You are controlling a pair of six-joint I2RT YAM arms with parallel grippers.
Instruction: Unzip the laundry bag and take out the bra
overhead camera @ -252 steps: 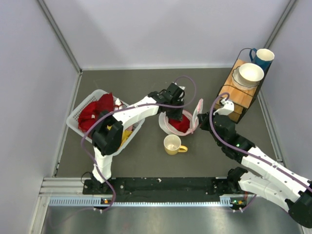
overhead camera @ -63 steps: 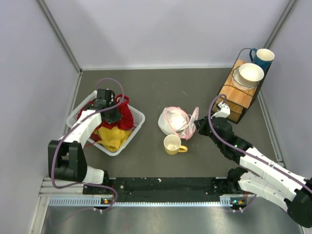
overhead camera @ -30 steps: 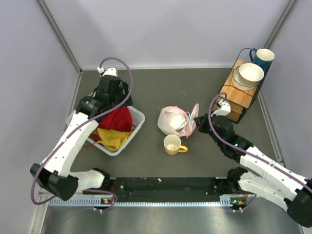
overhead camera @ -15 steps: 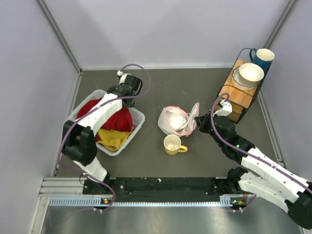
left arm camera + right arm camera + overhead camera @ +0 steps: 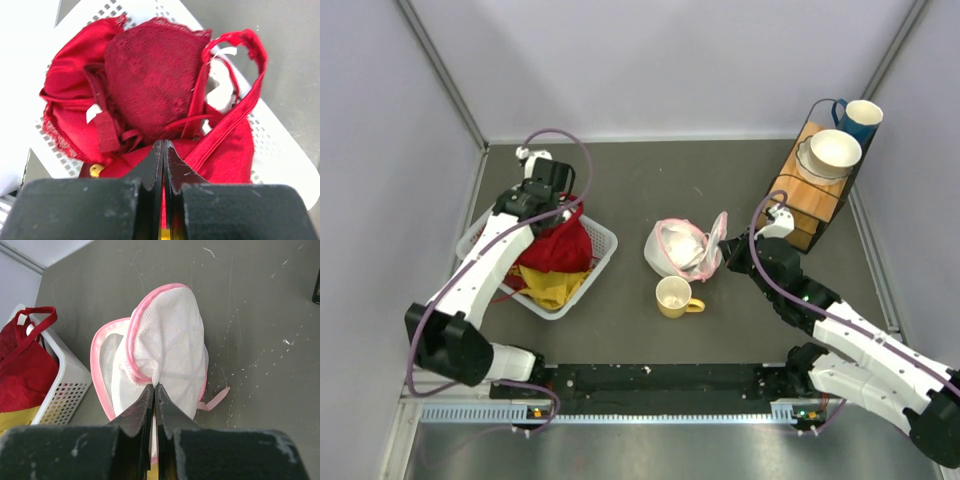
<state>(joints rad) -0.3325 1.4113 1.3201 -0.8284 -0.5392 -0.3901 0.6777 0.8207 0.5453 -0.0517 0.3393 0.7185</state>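
Observation:
The laundry bag (image 5: 678,248) is a white mesh pouch with pink trim, lying unzipped at the table's middle. My right gripper (image 5: 721,246) is shut on a fold of its raised mesh flap (image 5: 170,340), fingertips pinching the cloth (image 5: 154,386). A red lace bra (image 5: 150,80) with cups and thin straps lies on top of the clothes in the white slatted basket (image 5: 603,247) at the left. My left gripper (image 5: 164,142) hovers just above that bra (image 5: 560,240), jaws pressed together with nothing between them.
A yellow mug (image 5: 673,296) stands just in front of the bag. Yellow cloth (image 5: 550,285) lies under the red in the basket. At the back right, a wooden stand (image 5: 815,190) carries a white bowl (image 5: 835,150) and a blue mug (image 5: 861,118).
My left gripper has closed from slightly open and swung over the basket's far side, ending above the red bra. The right gripper keeps its hold on the bag's flap.

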